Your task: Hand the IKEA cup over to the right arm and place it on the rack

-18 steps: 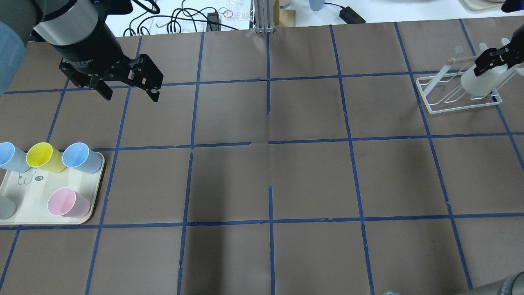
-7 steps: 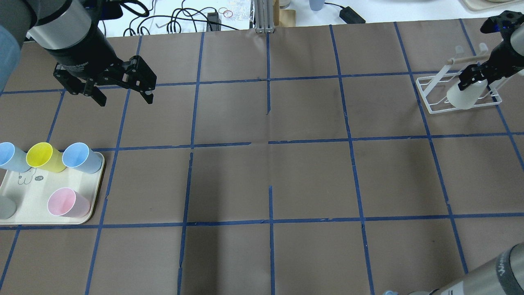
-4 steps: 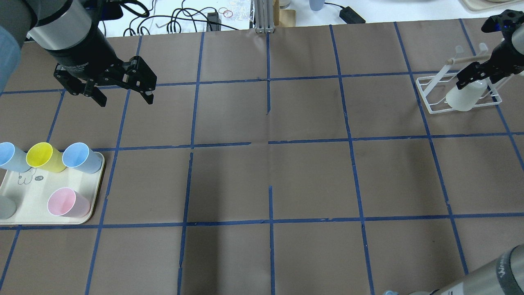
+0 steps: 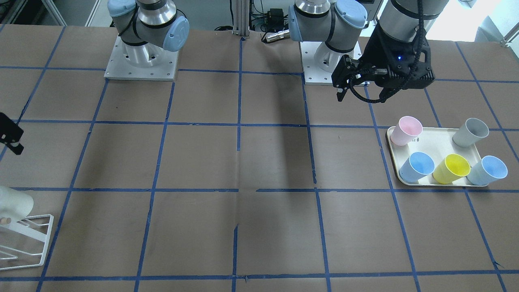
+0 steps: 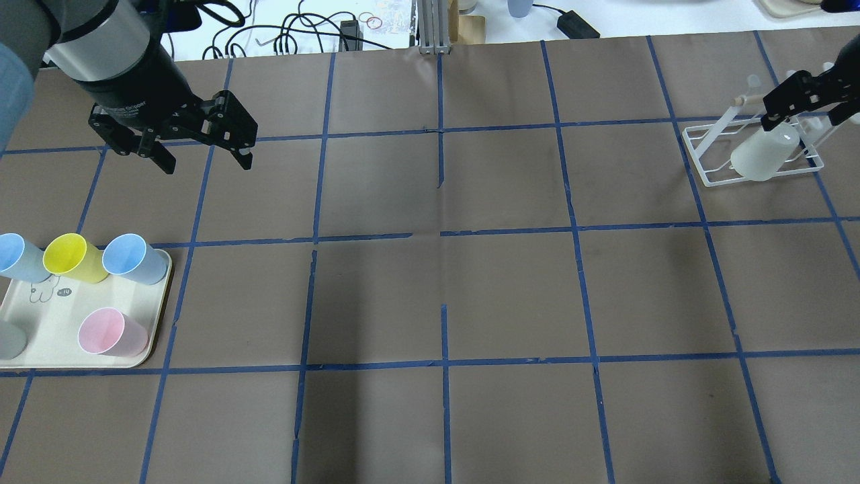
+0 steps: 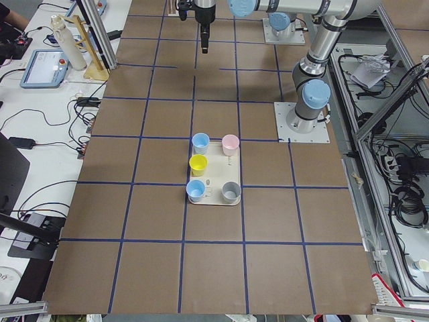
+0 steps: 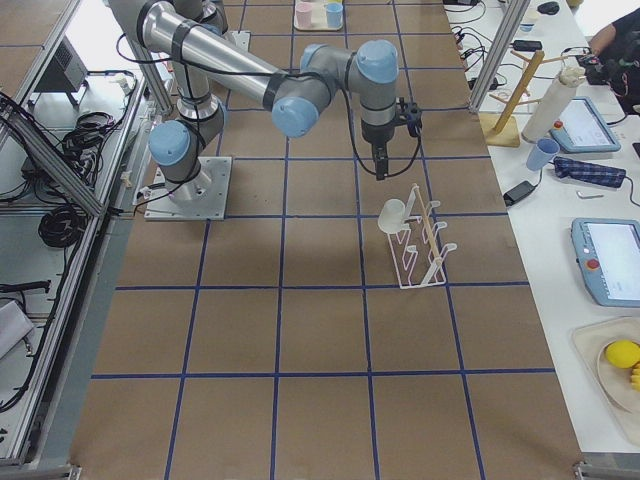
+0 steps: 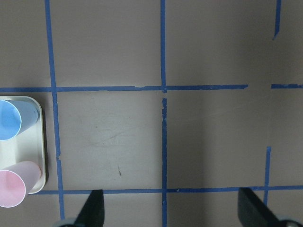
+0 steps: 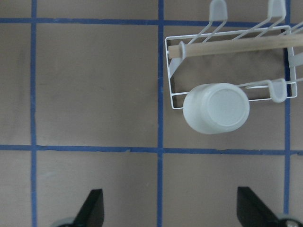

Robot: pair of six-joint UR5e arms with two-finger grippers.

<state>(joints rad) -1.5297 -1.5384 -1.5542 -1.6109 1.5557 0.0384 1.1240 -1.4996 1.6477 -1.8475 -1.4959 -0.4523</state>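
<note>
The IKEA cup, almost white, hangs upside down and tilted on a rod of the white wire rack at the far right. The right wrist view shows the cup's base and the rack with its wooden-tipped rod. My right gripper is open and empty, above the cup and apart from it; its fingertips frame bare table. My left gripper is open and empty, hovering at the far left above the table, beyond the tray.
A cream tray at the left edge holds a yellow cup, two blue cups, a pink cup and a grey cup. Cables and small items lie beyond the table's far edge.
My right gripper has let go of the cup and drawn up and away from it; the cup stays hung on the rack. The left arm has stayed nearly still.
</note>
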